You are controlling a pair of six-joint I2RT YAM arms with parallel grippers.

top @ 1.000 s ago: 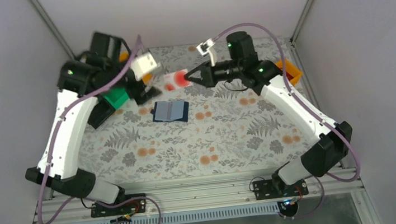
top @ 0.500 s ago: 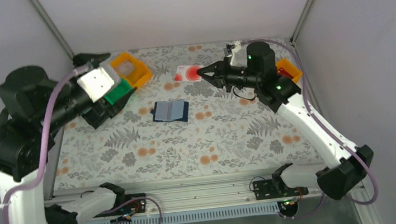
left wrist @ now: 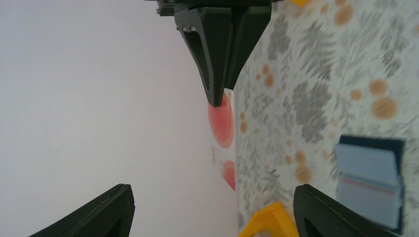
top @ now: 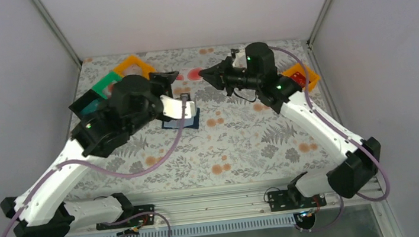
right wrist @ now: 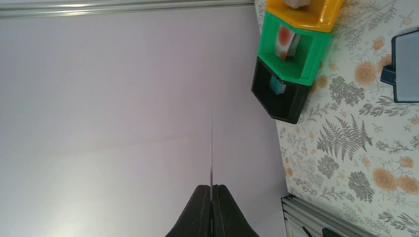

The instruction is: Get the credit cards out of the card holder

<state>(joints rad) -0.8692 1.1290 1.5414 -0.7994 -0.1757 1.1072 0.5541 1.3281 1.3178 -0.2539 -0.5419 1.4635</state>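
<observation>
In the top view, the right gripper is pinching one card, so that one is already out; the card holder is lying open near the left gripper. In the left wrist view, the jaws are standing wide apart, holding nothing; the holder's pockets may be hiding more cards. In the right wrist view, beyond the fingertips, the green bin is holding a second card; the black bin is holding something bluish.

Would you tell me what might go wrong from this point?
1. The right hand pinches the credit card by one end only, so it may pivot or slip out.
2. The left hand stands open, facing that card; a misjudged approach could knock it loose.
3. The left arm partly covers the open card holder in the top view; moving low, it might brush the holder aside.
</observation>
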